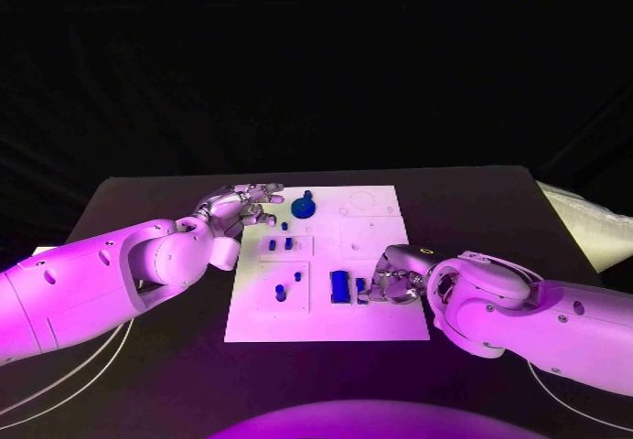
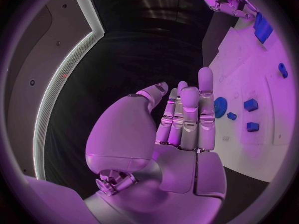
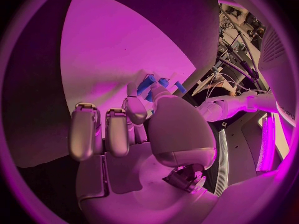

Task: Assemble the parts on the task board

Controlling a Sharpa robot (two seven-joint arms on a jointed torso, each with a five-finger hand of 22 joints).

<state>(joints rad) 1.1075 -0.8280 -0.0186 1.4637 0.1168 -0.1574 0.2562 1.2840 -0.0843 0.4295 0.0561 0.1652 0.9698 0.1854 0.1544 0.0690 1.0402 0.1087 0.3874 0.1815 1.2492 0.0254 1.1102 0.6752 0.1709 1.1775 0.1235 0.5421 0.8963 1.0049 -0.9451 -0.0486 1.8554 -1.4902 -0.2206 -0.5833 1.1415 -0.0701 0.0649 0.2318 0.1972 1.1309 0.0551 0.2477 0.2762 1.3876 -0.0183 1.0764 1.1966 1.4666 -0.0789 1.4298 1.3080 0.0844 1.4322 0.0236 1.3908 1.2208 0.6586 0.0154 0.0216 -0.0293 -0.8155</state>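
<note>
The white task board [image 1: 376, 315] lies mid-table. On it are a round blue part [image 1: 304, 208], several small blue pegs [image 1: 273, 244] and a tall blue block [image 1: 340, 285]. My left hand [image 1: 244, 206] hovers at the board's far left corner beside the round part [image 2: 221, 107], with its fingers [image 2: 187, 119] straight, apart and empty. My right hand [image 1: 391, 277] hovers at the board's right side next to the block. Its thumb and a finger [image 3: 135, 107] pinch a slim blue part [image 3: 146, 83], which also shows as the part [image 1: 359, 285] at the fingertips.
The black table [image 1: 145, 206] runs all round the board. A pale object [image 1: 581, 219] lies at the table's far right edge. Pale cables [image 1: 80, 375] curve along the near left.
</note>
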